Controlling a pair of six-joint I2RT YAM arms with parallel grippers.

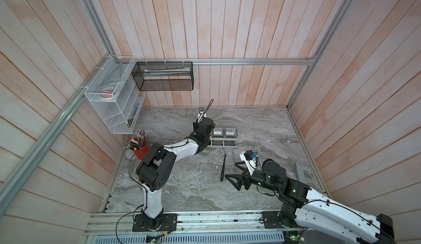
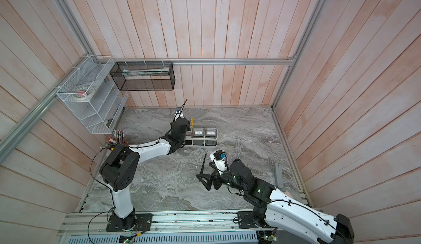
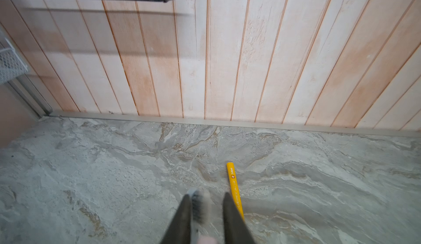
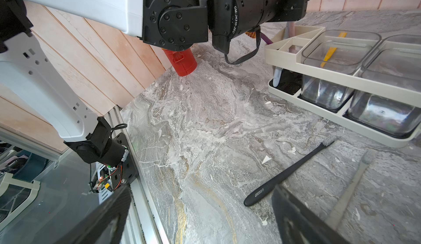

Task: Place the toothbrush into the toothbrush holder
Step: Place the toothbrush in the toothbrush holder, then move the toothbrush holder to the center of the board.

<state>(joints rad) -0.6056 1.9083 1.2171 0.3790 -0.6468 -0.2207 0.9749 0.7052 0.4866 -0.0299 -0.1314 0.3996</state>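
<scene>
Toothbrush [image 3: 198, 207] head stands between the left gripper's [image 3: 207, 195] parted fingers, close beside one of them.

Smooth, low sheen on the grey veined stone-look tabletop [image 4: 205, 122]. Matt whitewash with visible grain on the pale pinkish wooden plank walls [image 1: 227, 26]. Smooth satin plastic for the cream-white rectangular toothbrush holder [image 4: 281, 57]; glossy, smudged clear plastic for its two square cups [image 4: 346, 56]. Matt finish on the slim black plastic toothbrush [image 4: 287, 173], fuzzy grey bristles at its head. Slight shine on the red plastic cup [image 4: 182, 63]. Glossy coat on the yellow printed handle [image 3: 234, 186]. Painted matt mesh on the white wire basket [image 1: 107, 99] and the black metal basket [image 1: 164, 84]. Brushed silver metal on the frame rails [image 1: 250, 61].
</scene>
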